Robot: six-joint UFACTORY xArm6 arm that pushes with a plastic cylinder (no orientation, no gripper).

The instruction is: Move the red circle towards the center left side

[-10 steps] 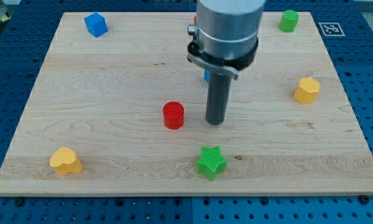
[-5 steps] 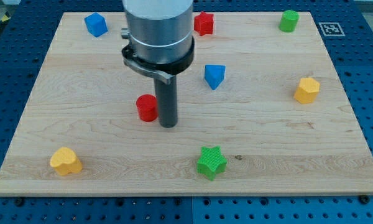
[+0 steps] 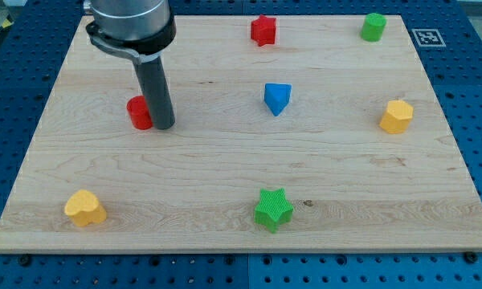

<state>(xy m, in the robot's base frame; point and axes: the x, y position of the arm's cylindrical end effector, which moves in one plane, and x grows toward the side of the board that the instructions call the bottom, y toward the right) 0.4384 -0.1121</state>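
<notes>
My tip (image 3: 163, 126) against the red circle (image 3: 139, 112)
The tip touches the circle's 4 o'clock side; no jaws exist to judge.

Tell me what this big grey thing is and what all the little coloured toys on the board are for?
The grey thing is the end of a robot arm. It has no hand, only a straight dark rod, and my tip slides over the wooden board to push blocks around. Nothing is held; it only pushes. There is one camera, looking down at the board from the front.

Right now my tip sits right against the view's right side of the red circle, which is at the board's left, about halfway up. Other blocks lie around: a red star at the top, a green block at the top right, a blue block near the middle, a yellow block at the right, a green star at the bottom and a yellow heart at the bottom left.
</notes>
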